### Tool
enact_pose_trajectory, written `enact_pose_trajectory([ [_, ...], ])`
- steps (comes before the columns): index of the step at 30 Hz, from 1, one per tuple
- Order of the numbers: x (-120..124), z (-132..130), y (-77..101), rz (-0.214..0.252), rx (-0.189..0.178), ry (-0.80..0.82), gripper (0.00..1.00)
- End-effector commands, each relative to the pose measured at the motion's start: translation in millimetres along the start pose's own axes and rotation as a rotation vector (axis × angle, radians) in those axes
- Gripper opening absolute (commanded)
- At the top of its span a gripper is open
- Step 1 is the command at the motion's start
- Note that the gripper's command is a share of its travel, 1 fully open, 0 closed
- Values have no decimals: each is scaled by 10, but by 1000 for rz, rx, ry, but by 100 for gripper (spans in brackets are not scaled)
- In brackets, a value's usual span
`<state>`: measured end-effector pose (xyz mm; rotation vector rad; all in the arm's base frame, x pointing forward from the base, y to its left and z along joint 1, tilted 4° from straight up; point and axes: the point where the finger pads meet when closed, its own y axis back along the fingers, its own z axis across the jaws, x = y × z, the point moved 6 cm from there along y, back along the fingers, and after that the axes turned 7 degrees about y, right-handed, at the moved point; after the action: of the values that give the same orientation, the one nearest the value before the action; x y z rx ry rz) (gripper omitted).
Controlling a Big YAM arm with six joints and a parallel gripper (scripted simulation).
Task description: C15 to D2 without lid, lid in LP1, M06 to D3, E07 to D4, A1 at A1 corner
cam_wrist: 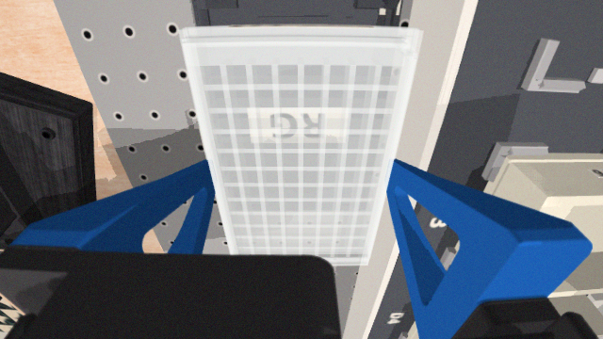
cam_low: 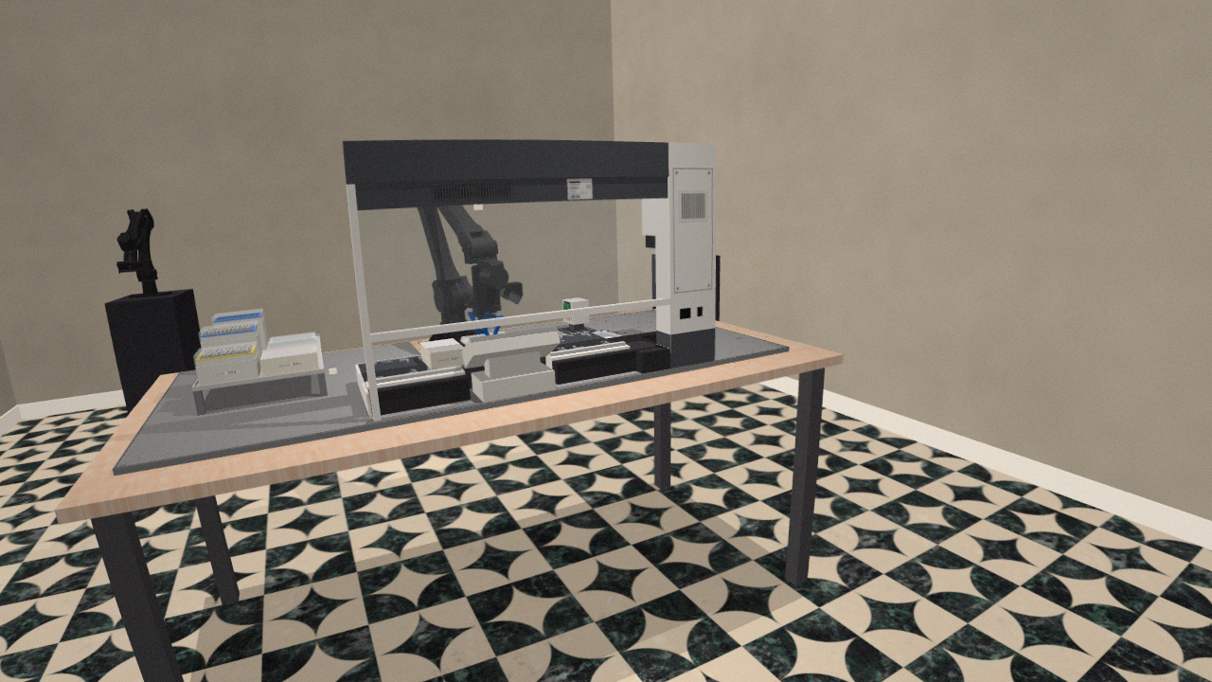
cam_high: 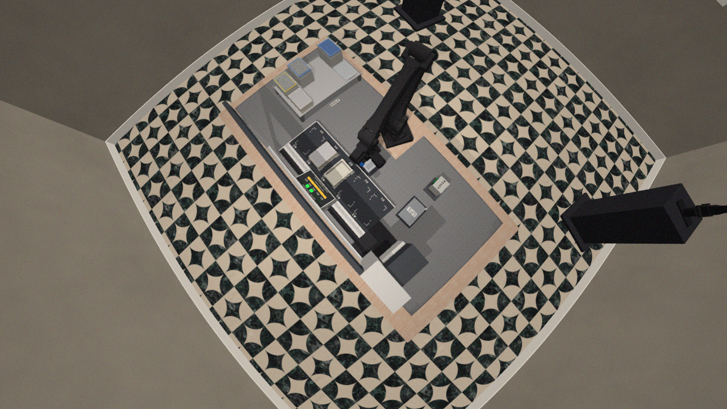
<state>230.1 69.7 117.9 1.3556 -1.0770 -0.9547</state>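
My gripper (cam_wrist: 301,169) (cam_high: 368,165) is shut on the long sides of a translucent sample plate (cam_wrist: 301,94). Its well grid shows, and a doubled edge at its far end looks like a lid on it. I hold it a little above the dark regrip nest RG (cam_wrist: 245,11), whose label shows through it. This is beside the deck, just in front of the arm's base. On the deck a grey sealed block (cam_high: 322,152) lies in one position and a cream open reservoir (cam_high: 338,172) (cam_wrist: 556,198) in the one beside it. Lid park LP1 (cam_high: 412,211) is bare.
The SHELF (cam_high: 330,88) at the far end holds blue tip racks (cam_high: 329,47), a yellow one (cam_high: 285,81), a white block (cam_high: 300,100) and a plate (cam_high: 348,71). The READY key (cam_high: 439,185) stands on its post. The handler's frame and gantry (cam_low: 508,170) span the deck.
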Motion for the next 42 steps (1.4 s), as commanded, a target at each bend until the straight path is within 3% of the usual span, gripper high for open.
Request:
enact_pose_trajectory([
  [1, -39, -192, 228, -9, 59, 0, 0],
  [2, -38, -107, 150, -7, 28, 4, 0],
  [3, -42, -183, 258, -9, 58, 2, 0],
  [4, -42, -190, 283, -9, 60, 1, 0],
  [18, -40, -180, 498, -9, 62, 1, 0],
  [19, -40, -102, 404, -7, 26, 4, 0],
  [20, -40, -179, 526, -9, 59, 2, 0],
  [21, -40, -177, 551, -9, 62, 1, 0],
  [35, -38, -166, 763, -9, 64, 1, 0],
  [36, -38, -89, 665, -7, 29, 4, 0],
  [37, -39, -165, 790, -9, 61, 1, 0],
  [42, -38, -158, 886, -10, 65, 1, 0],
])
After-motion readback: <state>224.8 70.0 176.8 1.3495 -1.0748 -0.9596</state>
